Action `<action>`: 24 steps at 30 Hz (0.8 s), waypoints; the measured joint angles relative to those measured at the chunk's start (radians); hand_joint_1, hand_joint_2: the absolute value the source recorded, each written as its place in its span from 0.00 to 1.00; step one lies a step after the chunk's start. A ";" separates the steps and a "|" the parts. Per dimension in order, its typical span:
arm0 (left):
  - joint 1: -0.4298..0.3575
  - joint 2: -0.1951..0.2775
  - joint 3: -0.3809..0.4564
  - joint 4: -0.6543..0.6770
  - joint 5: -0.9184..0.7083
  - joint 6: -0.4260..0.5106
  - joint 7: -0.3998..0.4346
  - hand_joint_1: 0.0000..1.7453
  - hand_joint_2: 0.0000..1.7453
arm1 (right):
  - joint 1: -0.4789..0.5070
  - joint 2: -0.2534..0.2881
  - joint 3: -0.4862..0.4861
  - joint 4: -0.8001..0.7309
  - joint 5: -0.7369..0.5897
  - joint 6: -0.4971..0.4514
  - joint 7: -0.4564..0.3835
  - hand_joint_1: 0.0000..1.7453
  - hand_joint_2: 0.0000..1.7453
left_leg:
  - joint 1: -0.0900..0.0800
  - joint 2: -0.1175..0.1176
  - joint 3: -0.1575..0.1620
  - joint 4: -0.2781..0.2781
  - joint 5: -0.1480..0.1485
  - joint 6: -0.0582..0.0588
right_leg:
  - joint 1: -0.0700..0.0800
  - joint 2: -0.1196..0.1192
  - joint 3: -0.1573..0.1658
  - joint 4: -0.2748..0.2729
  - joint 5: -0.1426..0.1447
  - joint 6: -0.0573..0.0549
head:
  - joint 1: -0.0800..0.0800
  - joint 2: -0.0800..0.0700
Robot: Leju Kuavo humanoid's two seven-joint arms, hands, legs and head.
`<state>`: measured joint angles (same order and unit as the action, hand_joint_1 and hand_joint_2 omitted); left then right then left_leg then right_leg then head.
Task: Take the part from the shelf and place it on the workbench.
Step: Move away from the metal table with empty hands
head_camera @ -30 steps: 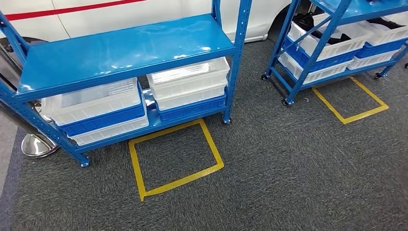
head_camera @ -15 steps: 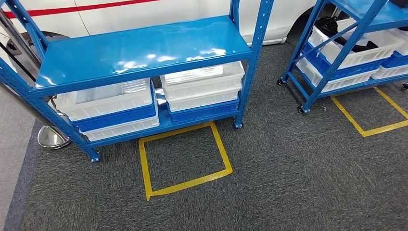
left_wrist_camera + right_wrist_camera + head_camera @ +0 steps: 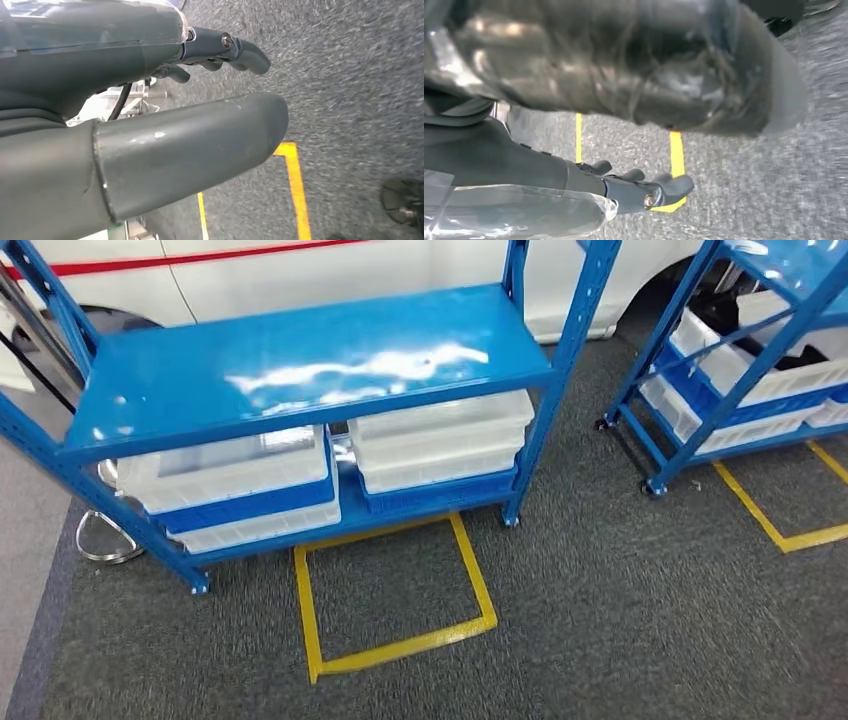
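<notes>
Task barely begun: shelf [image 3: 300, 365] ahead, left hand [image 3: 150, 130] & right hand [image 3: 624, 185] empty, fingers apart.

The shelf [image 3: 300, 365] is glossy blue painted metal; the bins [image 3: 440, 440] beneath it are smooth white and blue plastic; the carpet [image 3: 620, 620] is rough grey.

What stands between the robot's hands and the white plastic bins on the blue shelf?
Only open grey carpet with a yellow tape square; the shelf's blue top board covers the white plastic bins from above.
</notes>
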<state>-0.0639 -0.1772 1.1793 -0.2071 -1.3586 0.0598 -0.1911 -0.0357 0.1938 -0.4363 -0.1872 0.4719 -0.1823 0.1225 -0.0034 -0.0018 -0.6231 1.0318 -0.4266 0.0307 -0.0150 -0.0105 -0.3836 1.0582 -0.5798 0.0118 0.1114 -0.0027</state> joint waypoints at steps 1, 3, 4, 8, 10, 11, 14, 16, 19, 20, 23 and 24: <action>0.000 0.000 0.000 0.000 -0.001 -0.002 -0.002 0.00 0.00 | -0.002 0.000 0.000 0.000 -0.001 0.000 0.000 0.00 0.00 | 0.003 -0.002 0.024 -0.014 -0.010 0.006 | 0.000 0.002 -0.043 0.073 0.033 0.004 | 0.001 0.000; 0.002 0.000 -0.003 0.000 -0.013 -0.009 -0.024 0.00 0.00 | -0.003 0.000 -0.003 -0.001 -0.012 -0.002 0.000 0.00 0.00 | 0.006 -0.004 0.073 -0.038 -0.033 0.015 | -0.001 0.007 -0.153 0.214 0.050 0.008 | 0.002 0.000; 0.006 -0.001 -0.007 0.000 -0.023 -0.013 -0.042 0.00 0.00 | -0.002 0.000 -0.008 -0.001 -0.020 -0.003 -0.001 0.00 0.00 | 0.006 -0.006 0.098 -0.046 -0.048 0.017 | -0.001 0.008 -0.202 0.252 0.018 0.010 | 0.002 0.000; 0.027 -0.002 -0.026 0.000 -0.042 -0.031 -0.087 0.00 0.00 | 0.008 -0.001 -0.031 -0.001 -0.039 -0.009 -0.004 0.00 0.00 | 0.007 -0.022 0.206 -0.060 -0.122 0.014 | 0.000 0.009 -0.319 0.199 -0.116 0.013 | 0.002 0.000; 0.038 -0.004 -0.027 0.000 -0.042 -0.037 -0.089 0.00 0.00 | 0.021 -0.002 -0.038 0.001 -0.039 -0.010 -0.004 0.00 0.00 | 0.006 -0.024 0.256 -0.059 -0.168 0.009 | 0.003 0.009 -0.342 0.090 0.036 0.005 | 0.002 0.000; 0.042 -0.005 -0.027 0.000 -0.042 -0.039 -0.088 0.00 0.00 | 0.026 -0.002 -0.042 0.002 -0.038 -0.010 -0.004 0.00 0.00 | 0.005 -0.026 0.276 -0.061 -0.190 0.004 | 0.007 0.010 -0.345 0.051 0.123 0.000 | 0.002 0.000; 0.035 -0.004 -0.029 -0.001 -0.042 -0.042 -0.084 0.00 0.00 | 0.020 -0.002 -0.048 0.004 -0.036 -0.010 -0.004 0.00 0.00 | 0.002 -0.027 0.318 -0.061 -0.205 -0.017 | 0.013 0.014 -0.321 0.025 0.193 -0.021 | 0.001 0.000; 0.024 0.000 -0.029 -0.002 -0.041 -0.042 -0.081 0.00 0.00 | 0.014 -0.002 -0.049 0.003 -0.035 -0.011 -0.004 0.00 0.00 | 0.004 -0.021 0.271 0.048 -0.148 -0.028 | 0.010 0.013 -0.281 0.006 0.167 -0.034 | 0.001 0.000; 0.018 0.003 -0.029 -0.003 -0.041 -0.040 -0.073 0.00 0.00 | 0.010 -0.002 -0.052 0.003 -0.033 -0.010 -0.004 0.00 0.00 | 0.008 -0.009 0.112 0.248 -0.154 -0.040 | 0.003 0.011 -0.199 -0.030 0.130 -0.044 | 0.000 0.000; 0.020 0.004 -0.029 -0.003 -0.041 -0.039 -0.070 0.00 0.00 | 0.009 -0.002 -0.052 0.003 -0.032 -0.010 -0.004 0.00 0.00 | 0.010 -0.008 0.070 0.266 -0.205 -0.043 | 0.002 0.013 -0.170 -0.039 0.116 -0.044 | 0.000 0.000; 0.027 0.006 -0.029 -0.003 -0.041 -0.033 -0.064 0.00 0.00 | 0.010 -0.002 -0.055 0.003 -0.029 -0.010 -0.004 0.00 0.00 | 0.012 -0.006 -0.016 0.212 -0.318 -0.044 | 0.001 0.019 -0.090 -0.058 0.067 -0.039 | 0.000 0.000; 0.030 0.006 -0.029 -0.003 -0.042 -0.031 -0.063 0.00 0.00 | 0.012 -0.002 -0.057 0.003 -0.027 -0.010 -0.004 0.00 0.00 | 0.012 -0.005 -0.036 0.167 -0.288 -0.040 | 0.001 0.019 -0.070 -0.059 0.049 -0.036 | 0.000 0.000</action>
<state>-0.0336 -0.1708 1.1501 -0.2098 -1.4008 0.0286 -0.2541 -0.0240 0.1923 -0.4931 -0.1842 0.4445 -0.1920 0.1186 0.0084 -0.0071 -0.6594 1.1985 -0.7150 -0.0095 -0.0142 0.0086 -0.4535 0.9988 -0.5307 -0.0240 0.1119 -0.0027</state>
